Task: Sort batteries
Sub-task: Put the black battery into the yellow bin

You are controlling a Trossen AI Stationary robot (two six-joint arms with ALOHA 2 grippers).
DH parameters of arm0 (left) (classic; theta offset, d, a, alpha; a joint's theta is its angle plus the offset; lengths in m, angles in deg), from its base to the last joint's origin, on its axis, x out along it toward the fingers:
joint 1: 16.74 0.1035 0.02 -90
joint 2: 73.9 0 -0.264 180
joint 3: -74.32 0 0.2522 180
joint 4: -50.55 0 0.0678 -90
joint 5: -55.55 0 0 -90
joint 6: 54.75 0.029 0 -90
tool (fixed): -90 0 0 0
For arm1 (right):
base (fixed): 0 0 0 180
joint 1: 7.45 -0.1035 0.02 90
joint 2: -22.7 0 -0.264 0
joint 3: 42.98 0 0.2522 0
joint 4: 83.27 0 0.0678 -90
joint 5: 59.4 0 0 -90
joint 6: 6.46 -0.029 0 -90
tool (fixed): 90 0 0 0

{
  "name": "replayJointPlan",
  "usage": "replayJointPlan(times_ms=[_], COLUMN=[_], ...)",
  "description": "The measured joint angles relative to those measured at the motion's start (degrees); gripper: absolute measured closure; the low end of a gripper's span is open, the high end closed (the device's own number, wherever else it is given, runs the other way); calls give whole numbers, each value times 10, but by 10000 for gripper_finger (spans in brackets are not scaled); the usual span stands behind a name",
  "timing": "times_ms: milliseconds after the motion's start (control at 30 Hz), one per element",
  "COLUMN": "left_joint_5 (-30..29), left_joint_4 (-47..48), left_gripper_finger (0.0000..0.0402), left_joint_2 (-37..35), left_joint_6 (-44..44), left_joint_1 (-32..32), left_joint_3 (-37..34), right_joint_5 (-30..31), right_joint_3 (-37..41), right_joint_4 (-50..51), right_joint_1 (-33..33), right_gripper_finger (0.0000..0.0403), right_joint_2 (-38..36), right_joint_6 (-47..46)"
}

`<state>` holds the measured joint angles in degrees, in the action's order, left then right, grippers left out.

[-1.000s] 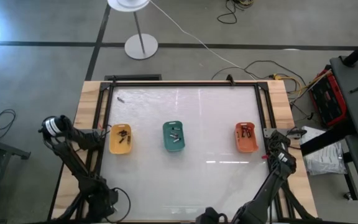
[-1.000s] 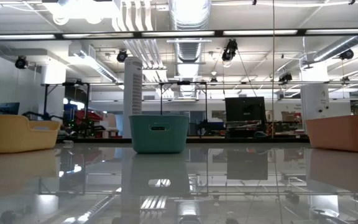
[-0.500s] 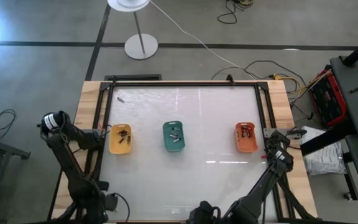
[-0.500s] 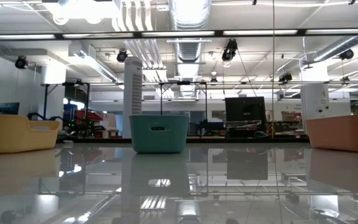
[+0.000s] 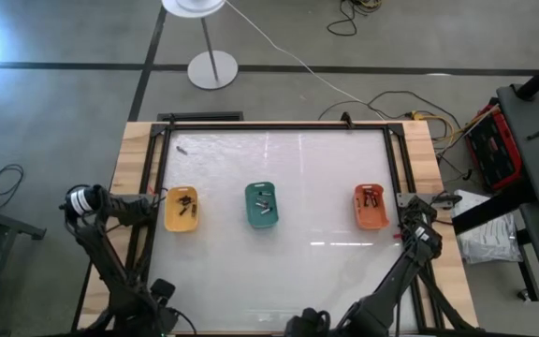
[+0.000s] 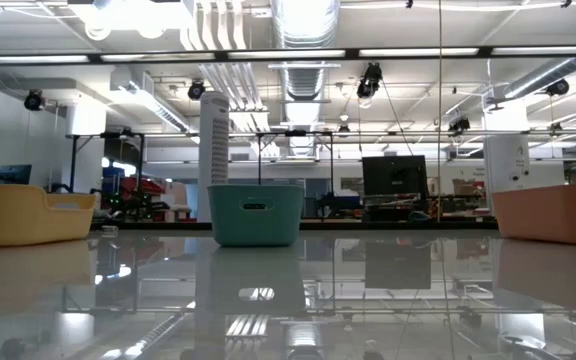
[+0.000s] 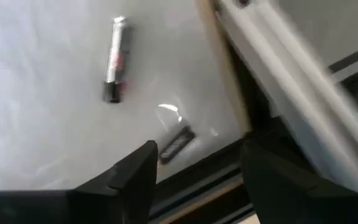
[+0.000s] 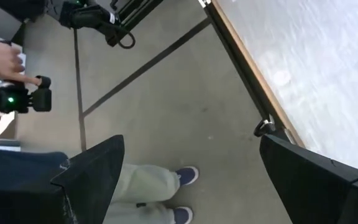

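My left tool [image 7: 194, 171] has just spread apart empty at the counter's [image 5: 279, 253] seven o'clock corner, right tool [image 8: 185, 180] wide at six; two batteries still lie loose.

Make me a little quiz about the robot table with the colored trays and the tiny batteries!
1. True or false: the green tray sits between the yellow tray and the orange tray.
2. Where is the left claw? A) in front of the yellow tray, at the table's front left corner; B) over the orange tray; C) inside the green tray.
3. Fill in the blank: in the left wrist view, two batteries lie loose on the white table, and the claw is ____ with nothing between its fingers.

Key: 1 true; 2 A; 3 open. The right claw waits open at the table's front edge.
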<state>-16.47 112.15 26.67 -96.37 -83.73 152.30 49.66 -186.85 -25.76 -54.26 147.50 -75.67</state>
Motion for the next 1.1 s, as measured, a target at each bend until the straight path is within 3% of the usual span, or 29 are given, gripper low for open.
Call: replayJointPlan(times_ms=[267,467,733,967,1100], left_joint_5=[19,37,67,100,103], left_joint_4=[-12,-4,16,27,28], left_gripper_finger=[190,184,163,159,159], left_joint_2=[-4,-13,-22,-23,-24], left_joint_6=[-27,-75,-100,-101,-100], left_joint_1=[1,1,1,9,12], left_joint_3=[-13,-13,-12,-13,-15], right_joint_5=[-45,4,21,21,64], right_joint_3=[0,0,0,0,0], right_joint_4=[13,86,159,171,265], right_joint_1=[2,-2,25,35,44], right_gripper_finger=[35,35,35,35,35], right_joint_2=[-6,-44,-71,-74,-92], right_joint_6=[-8,34,146,178,184])
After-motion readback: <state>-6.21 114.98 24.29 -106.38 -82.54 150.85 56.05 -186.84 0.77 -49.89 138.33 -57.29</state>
